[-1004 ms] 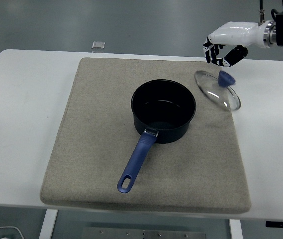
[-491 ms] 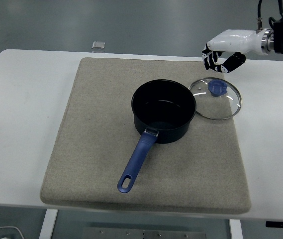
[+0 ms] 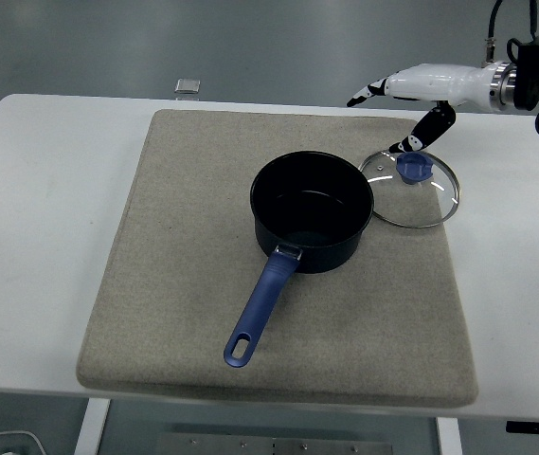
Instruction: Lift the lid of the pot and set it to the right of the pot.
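pots: one [image 3: 312, 210]
lids: one [image 3: 411, 189]
mats: one [image 3: 184, 256]
hands: one [image 3: 411, 90]
small grey objects: one [image 3: 188, 86]

No readable text, label or number anywhere.

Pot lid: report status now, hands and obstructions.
Right hand open, above lid, holding nothing. Pot lid flat on mat, right of pot, rim at pot's side. Left hand not in view. No obstructions.

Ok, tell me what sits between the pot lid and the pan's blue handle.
Head view: the pot body lies between the glass lid and the blue handle.
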Tool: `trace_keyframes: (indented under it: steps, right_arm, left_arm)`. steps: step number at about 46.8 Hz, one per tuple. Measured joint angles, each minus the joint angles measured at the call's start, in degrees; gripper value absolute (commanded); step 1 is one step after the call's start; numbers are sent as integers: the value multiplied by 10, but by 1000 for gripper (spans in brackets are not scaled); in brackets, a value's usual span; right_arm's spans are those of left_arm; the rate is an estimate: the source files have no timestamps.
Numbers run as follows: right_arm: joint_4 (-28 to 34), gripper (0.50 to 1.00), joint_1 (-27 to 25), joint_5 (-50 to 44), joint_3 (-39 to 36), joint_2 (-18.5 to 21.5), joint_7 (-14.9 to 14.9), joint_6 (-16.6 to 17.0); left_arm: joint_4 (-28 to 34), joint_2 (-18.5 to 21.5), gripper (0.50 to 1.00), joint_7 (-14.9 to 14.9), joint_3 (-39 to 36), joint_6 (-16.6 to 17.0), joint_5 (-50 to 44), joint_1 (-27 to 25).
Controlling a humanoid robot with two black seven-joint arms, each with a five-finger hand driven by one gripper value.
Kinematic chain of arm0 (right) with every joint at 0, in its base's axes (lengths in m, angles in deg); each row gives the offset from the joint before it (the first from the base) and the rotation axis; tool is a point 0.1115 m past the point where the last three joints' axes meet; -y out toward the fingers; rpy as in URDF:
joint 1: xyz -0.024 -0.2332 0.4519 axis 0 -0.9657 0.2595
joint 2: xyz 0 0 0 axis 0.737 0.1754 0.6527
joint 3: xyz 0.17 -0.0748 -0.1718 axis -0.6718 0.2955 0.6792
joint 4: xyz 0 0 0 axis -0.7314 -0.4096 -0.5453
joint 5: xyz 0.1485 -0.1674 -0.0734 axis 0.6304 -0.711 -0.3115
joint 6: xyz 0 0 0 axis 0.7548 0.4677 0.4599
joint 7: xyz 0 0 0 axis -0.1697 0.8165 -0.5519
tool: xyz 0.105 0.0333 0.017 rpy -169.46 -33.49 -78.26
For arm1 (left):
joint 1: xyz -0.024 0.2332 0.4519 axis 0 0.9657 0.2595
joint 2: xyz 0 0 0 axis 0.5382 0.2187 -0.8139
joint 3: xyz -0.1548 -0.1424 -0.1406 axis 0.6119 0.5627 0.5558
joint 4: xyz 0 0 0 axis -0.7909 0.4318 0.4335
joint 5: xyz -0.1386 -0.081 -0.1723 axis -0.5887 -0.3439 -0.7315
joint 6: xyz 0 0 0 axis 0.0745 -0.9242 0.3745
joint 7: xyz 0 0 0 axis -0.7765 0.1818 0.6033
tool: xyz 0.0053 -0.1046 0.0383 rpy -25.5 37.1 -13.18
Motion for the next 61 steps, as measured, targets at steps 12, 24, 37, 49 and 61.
trace_keyframes:
  steps: [12, 24, 37, 49, 61]
  right_arm:
    - [-3, 897, 11, 198, -2, 2, 0, 5]
    - [5, 897, 20, 407, -2, 3, 0, 2]
    - [6, 897, 14, 543, -1, 6, 15, 5]
    - [11, 897, 3, 716, -2, 7, 129, -1]
    - [14, 897, -20, 801, -7, 9, 162, -21]
  left_arm:
    - [0, 0, 1000, 0, 0, 0, 0, 0]
    - [-1, 0, 1000, 0, 0, 0, 0, 0]
    - [-1, 0, 1000, 0, 0, 0, 0, 0]
    - [-1, 0, 1000, 0, 0, 0, 0, 0]
    - [-1, 0, 1000, 0, 0, 0, 0, 0]
